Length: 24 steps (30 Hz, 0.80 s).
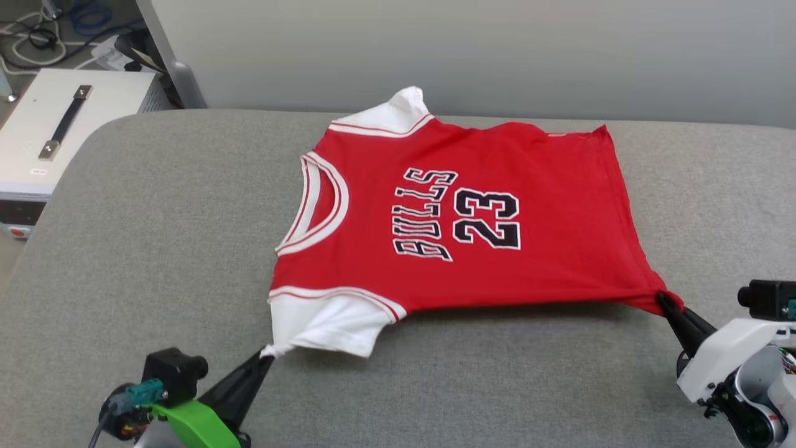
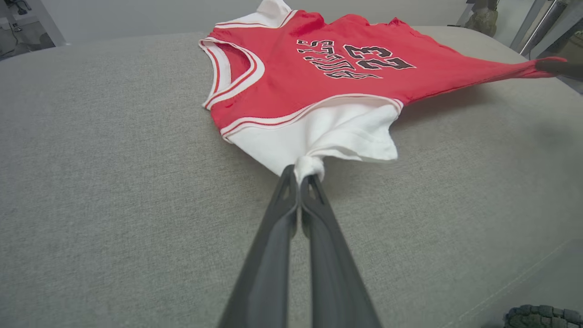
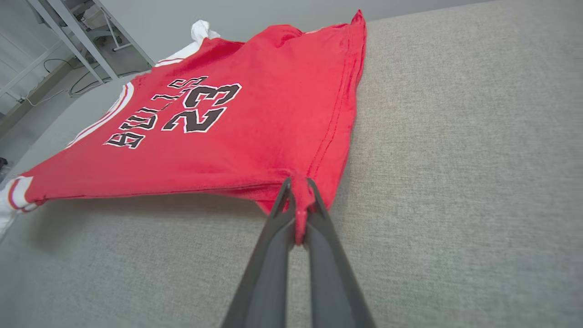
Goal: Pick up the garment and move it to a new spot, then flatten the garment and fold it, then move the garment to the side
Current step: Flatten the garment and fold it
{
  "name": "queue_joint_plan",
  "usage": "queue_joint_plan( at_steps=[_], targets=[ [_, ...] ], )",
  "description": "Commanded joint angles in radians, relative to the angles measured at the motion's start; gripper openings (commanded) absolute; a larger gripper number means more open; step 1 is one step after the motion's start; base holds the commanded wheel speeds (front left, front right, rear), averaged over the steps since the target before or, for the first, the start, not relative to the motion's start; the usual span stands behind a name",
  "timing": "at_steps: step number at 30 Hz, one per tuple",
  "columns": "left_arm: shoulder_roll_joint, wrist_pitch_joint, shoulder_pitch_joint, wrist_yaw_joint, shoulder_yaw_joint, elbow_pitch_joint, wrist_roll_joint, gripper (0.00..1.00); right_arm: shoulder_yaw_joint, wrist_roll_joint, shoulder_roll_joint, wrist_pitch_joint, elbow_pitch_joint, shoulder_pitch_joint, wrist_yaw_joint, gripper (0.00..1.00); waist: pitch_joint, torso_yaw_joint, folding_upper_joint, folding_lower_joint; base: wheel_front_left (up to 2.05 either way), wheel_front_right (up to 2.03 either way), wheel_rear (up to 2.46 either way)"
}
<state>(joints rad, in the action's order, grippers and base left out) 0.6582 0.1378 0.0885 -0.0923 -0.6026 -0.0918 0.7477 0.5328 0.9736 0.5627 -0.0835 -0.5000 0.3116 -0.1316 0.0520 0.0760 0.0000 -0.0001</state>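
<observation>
Red garment lettering-up on grey worktop, collar toward left, left fingers clamped on tip of near white sleeve, right fingers clamped on near hem corner, near edge stretched taut between them, raised, shadow beneath.

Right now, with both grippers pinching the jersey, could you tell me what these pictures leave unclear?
- Head view: the underside of the garment lies hidden against the grey surface.
- Head view: the bottom edge cuts off the arm behind the left gripper, the right edge that behind the right gripper.
- Left wrist view: the right gripper's tip is blurred at the right edge.
</observation>
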Motion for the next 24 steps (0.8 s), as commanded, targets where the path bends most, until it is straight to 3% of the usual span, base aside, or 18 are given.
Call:
queue_joint_plan(
  at_steps=[1, 10, 15, 24],
  targets=[
    [0.012, -0.009, -0.030, 0.001, -0.006, 0.016, 0.017, 0.00, -0.012, 0.007, 0.013, 0.009, 0.009, -0.029, 0.001, 0.00, -0.037, -0.007, 0.0000, 0.0001, 0.00, 0.00, 0.00],
    [0.118, -0.098, -0.189, -0.026, -0.065, 0.176, 0.135, 0.00, -0.117, -0.039, 0.059, 0.177, 0.162, -0.275, 0.001, 0.00, -0.118, -0.015, 0.0000, 0.0001, 0.00, 0.00, 0.00],
    [0.172, -0.114, -0.228, -0.033, -0.086, 0.224, 0.177, 0.00, -0.216, -0.066, 0.049, 0.266, 0.254, -0.395, 0.001, 0.00, -0.130, -0.017, 0.0000, 0.0001, 0.00, 0.00, 0.00],
    [0.209, -0.078, -0.234, -0.036, -0.084, 0.283, 0.200, 0.00, -0.395, -0.142, 0.000, 0.389, 0.448, -0.545, 0.001, 0.00, -0.117, -0.012, 0.0000, 0.0001, 0.00, 0.00, 0.00]
  ],
)
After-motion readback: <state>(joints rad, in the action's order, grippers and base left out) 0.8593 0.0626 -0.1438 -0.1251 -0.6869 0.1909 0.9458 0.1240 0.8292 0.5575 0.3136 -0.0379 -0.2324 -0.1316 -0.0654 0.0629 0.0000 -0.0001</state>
